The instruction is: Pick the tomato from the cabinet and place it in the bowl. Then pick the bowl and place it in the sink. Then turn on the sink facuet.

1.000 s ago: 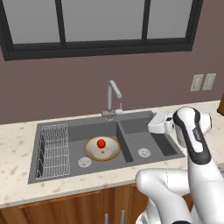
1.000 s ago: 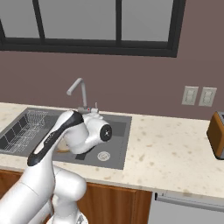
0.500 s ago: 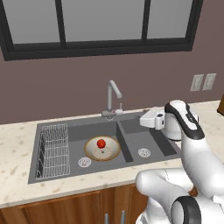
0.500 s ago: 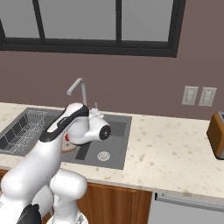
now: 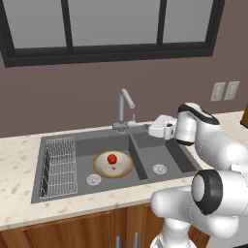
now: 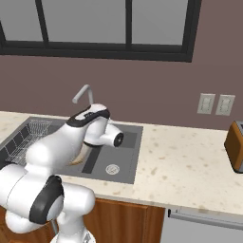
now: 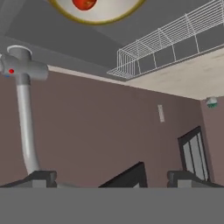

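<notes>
One red tomato inside the bowl, bowl in the sink's left basin near the middle wall, gripper wide open and empty beside the faucet at the sink's back edge.

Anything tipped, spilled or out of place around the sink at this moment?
Nothing stands out. The bowl sits level in the sink's left basin with the tomato inside it, the wire rack lies along the left wall, and the faucet stands upright. The open gripper hovers beside the faucet base.
</notes>
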You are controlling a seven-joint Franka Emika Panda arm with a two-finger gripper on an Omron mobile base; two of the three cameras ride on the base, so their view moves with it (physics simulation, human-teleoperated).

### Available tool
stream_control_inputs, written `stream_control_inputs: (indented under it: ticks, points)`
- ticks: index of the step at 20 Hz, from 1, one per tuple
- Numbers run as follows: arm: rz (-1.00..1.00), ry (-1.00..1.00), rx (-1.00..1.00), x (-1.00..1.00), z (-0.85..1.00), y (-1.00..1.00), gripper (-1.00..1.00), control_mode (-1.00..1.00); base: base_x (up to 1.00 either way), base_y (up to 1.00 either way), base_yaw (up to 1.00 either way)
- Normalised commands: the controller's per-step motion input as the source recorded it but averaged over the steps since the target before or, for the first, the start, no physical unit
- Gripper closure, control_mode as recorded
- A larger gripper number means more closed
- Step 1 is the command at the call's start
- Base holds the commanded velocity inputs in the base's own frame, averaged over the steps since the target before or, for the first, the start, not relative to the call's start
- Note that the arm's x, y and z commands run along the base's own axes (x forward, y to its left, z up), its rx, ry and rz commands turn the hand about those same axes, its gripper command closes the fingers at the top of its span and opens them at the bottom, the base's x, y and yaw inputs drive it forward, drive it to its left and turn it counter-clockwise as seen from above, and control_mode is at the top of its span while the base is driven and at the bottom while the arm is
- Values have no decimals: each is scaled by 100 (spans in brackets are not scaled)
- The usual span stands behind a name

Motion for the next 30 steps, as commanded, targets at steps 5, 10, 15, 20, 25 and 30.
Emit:
stream_control_inputs:
  ticks: [5, 10, 15, 20, 25, 30]
  points:
    - [9, -9, 0, 17, -11, -4, -100, -100, 0, 0, 0]
    - [0, -2, 0, 39, 0, 0, -100, -100, 0, 0, 0]
    - [0, 0, 0, 35, -14, 0, -100, -100, 0, 0, 0]
    - [-1, 0, 0, 39, -24, 0, -100, -100, 0, 0, 0]
    - [-1, 0, 0, 47, -13, 0, -100, -100, 0, 0, 0]
    - [-1, 0, 0, 44, -15, 0, -100, -100, 0, 0, 0]
